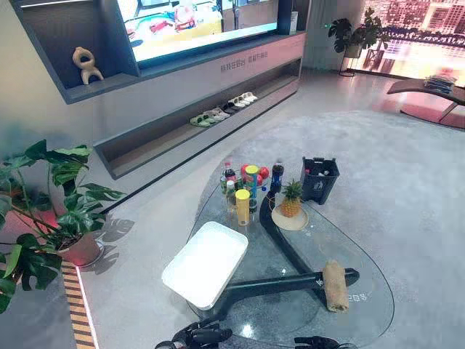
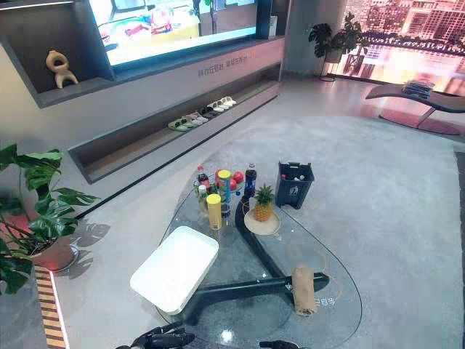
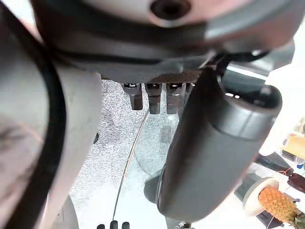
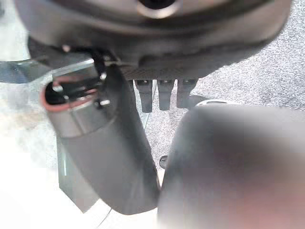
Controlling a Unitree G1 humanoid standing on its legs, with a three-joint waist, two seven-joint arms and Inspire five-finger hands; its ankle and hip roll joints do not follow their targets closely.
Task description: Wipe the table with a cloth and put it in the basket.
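A rolled tan cloth (image 1: 335, 285) lies on the near right part of the glass table (image 1: 363, 254), with nothing touching it. A white rectangular tray-like basket (image 1: 206, 263) rests on the table's near left. My left hand (image 1: 195, 336) hangs low at the table's near edge, in front of the white basket. My right hand (image 1: 317, 342) is low at the near edge too, in front of the cloth and apart from it. In the left wrist view the fingers (image 3: 153, 98) and the thumb (image 3: 214, 143) are relaxed and hold nothing. The right wrist view shows the fingers (image 4: 164, 93) the same way.
A pineapple (image 1: 291, 200) on a round plate and several bottles and cans (image 1: 245, 187) stand at the table's far end. A dark crate (image 1: 320, 179) sits beyond them. A potted plant (image 1: 51, 211) stands on the floor to the left, and a low wall shelf holds shoes (image 1: 221, 110).
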